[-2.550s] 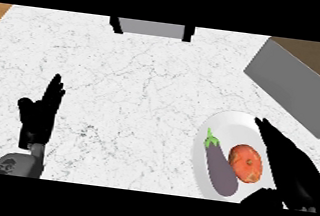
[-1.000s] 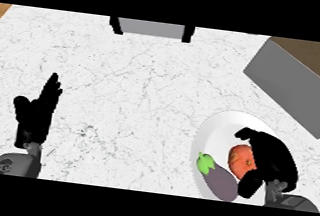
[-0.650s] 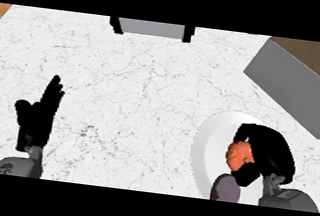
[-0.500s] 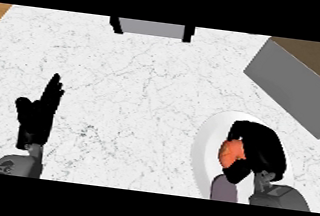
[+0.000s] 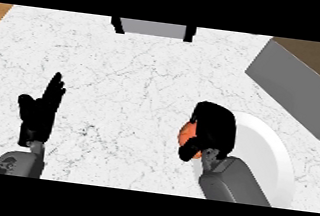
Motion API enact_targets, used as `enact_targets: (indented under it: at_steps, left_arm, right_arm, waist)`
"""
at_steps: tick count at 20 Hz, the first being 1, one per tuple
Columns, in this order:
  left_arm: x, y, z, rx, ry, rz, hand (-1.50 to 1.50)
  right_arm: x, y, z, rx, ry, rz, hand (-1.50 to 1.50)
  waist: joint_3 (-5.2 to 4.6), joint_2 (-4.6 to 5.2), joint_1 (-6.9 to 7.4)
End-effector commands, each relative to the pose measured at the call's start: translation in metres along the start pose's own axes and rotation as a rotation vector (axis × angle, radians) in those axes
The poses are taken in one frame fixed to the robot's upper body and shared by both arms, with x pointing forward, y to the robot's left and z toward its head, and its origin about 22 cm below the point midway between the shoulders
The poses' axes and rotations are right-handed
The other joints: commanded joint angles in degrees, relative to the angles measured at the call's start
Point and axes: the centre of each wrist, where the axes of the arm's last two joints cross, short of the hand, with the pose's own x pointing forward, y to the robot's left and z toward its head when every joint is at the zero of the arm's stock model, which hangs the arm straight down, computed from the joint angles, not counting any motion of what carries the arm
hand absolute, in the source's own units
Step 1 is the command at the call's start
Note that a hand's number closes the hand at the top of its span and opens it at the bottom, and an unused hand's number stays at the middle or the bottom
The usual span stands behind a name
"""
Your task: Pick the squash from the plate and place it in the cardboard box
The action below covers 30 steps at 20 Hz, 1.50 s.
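Note:
My right hand [image 5: 213, 129] is curled round an orange squash [image 5: 187, 137], of which only the left side shows past the fingers. Hand and squash sit at the left rim of the white plate [image 5: 266, 148], partly over the marble counter. The plate's visible part is bare; my forearm covers its lower left. The cardboard box [image 5: 307, 85] lies at the far right, its grey outer side facing me and its brown inside showing beyond the top edge. At the lower left my left hand [image 5: 38, 113] rests open with fingers up.
A grey object with black ends [image 5: 153, 28] stands at the counter's far edge in the middle. The white marble counter [image 5: 136, 87] stretches between my two hands and up to the box.
My right hand closed over the squash on the plate and has moved left with it to the plate's left rim. The purple item seen earlier no longer shows. The left hand stayed put.

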Motion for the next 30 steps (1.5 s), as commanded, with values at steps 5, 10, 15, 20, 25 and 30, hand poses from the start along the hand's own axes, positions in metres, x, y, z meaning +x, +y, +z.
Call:
enact_targets:
  at_steps: [5,10,15,20,25,30]
  left_arm:
    - [0.008,0.007,0.003,0.002,0.019,0.008,0.00]
    - [-0.004,0.004,0.002,-0.001,0.022,-0.005,0.00]
    - [0.001,-0.004,0.003,0.020,0.010,-0.004,0.00]
    - [-0.013,0.005,0.002,0.024,-0.027,-0.005,0.00]
    - [-0.009,0.004,0.002,-0.001,-0.011,0.000,0.00]
    - [0.004,0.007,-0.007,0.013,-0.003,-0.002,0.00]
  right_arm:
    - [0.028,-0.057,0.051,-0.181,-0.045,-0.002,1.50]
    - [0.047,-0.101,0.080,-0.330,-0.066,-0.097,1.50]
    - [0.028,-0.140,0.091,-0.437,-0.036,-0.139,1.50]
    - [0.015,-0.180,0.077,-0.490,0.024,-0.065,1.50]
    - [-0.020,-0.212,0.039,-0.556,0.059,-0.118,1.50]
    - [-0.068,-0.222,0.004,-0.579,0.055,-0.163,1.50]
  waist:
    - [0.01,-0.27,-0.63]
    - [-0.02,-0.27,-0.39]
    - [0.00,-0.33,-0.92]
    - [-0.08,-0.28,-1.10]
    - [0.00,0.00,-0.45]
    - [0.03,0.08,-0.32]
